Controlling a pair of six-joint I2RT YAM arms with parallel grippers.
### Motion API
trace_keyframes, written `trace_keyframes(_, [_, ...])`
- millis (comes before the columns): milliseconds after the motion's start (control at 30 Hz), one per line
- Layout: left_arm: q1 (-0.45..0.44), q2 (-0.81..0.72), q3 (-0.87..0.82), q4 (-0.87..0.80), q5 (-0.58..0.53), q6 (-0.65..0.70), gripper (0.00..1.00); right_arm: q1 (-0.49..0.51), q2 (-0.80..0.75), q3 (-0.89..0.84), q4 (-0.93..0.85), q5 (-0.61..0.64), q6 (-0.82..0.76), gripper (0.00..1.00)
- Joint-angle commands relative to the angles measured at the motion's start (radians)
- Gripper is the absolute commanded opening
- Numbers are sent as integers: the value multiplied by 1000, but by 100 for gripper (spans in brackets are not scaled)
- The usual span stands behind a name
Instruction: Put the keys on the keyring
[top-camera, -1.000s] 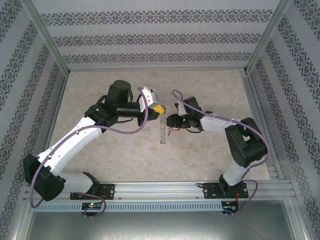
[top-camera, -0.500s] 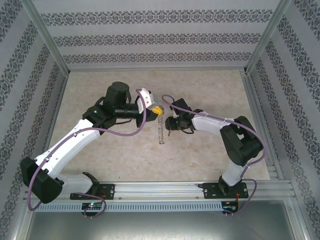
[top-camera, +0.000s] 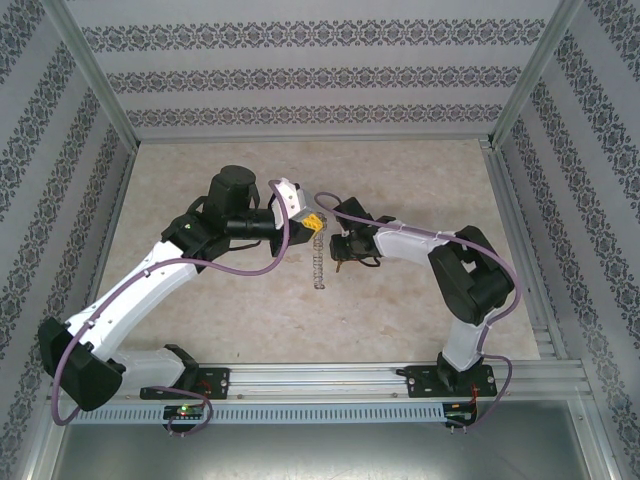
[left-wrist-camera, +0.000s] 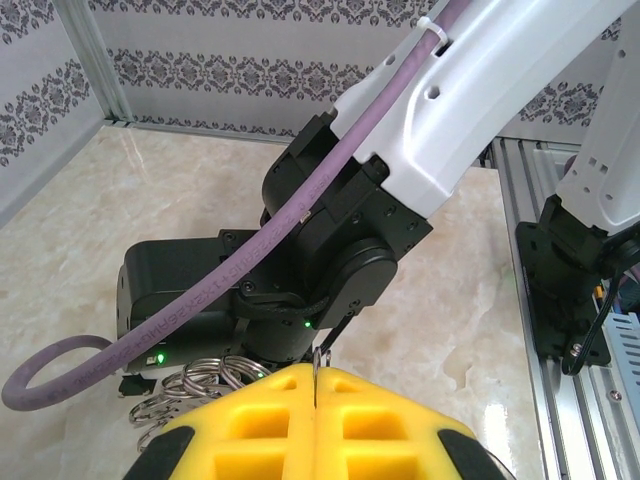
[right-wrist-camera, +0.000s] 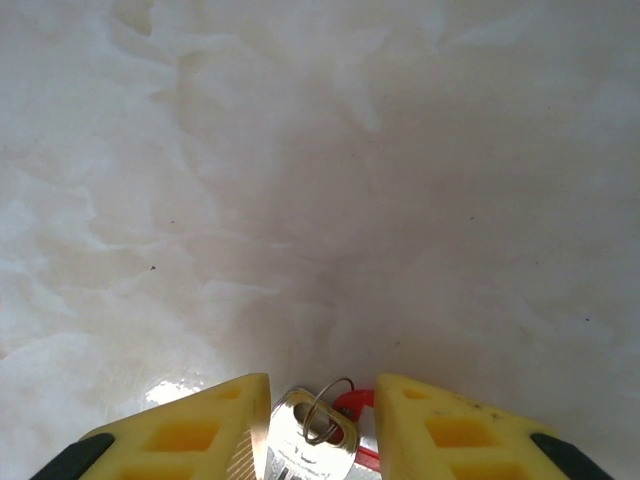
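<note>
Left wrist view: the left claw (left-wrist-camera: 315, 376) has its yellow fingers pressed together on a thin wire of the keyring (left-wrist-camera: 196, 385). The wire stands up from the seam between them. A cluster of the keyring's small silvery rings spills out just left of the fingers. Directly beyond the fingertips is the black wrist of the right arm (left-wrist-camera: 340, 285), with a purple cable (left-wrist-camera: 300, 215) running along it.

Right wrist view: the right claw (right-wrist-camera: 320, 385) is set to a narrow gap and is closing on the key (right-wrist-camera: 305, 440) between its pads. The key's silvery metal part lies against the pad at the left of that view, and a small wire ring passes through its hole. Its red head shows beside the other pad. Pale marbled worktop (right-wrist-camera: 300, 150) lies beyond.

Top external view: the two claws meet near the middle of the worktop, the right just beside the left. The keyring hangs as a slim silvery strand below the left claw. The key sits just beside that strand; whether they touch cannot be told.
</note>
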Motion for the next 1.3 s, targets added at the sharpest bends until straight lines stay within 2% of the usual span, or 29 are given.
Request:
trace_keyframes(0, [7, -27, -5, 25, 20, 24, 0, 10, 25, 29, -21, 37, 1, 33])
trace_keyframes(400, [11, -23, -10, 32, 25, 23, 0, 18, 55, 43, -25, 60, -10, 25])
trace_keyframes(767, [12, -15, -8, 39, 29, 16, 0, 19, 35, 34, -31, 78, -20, 0])
trace_keyframes(933, [11, -10, -7, 44, 29, 12, 0, -7, -69, -7, -15, 78, -36, 0])
trace_keyframes(1100, [12, -4, -11, 59, 27, 11, 0, -85, -273, -91, 59, -38, -73, 0])
trace_keyframes(1267, [12, 9, -10, 70, 26, 10, 0, -202, -469, -192, 192, -277, -99, 0])
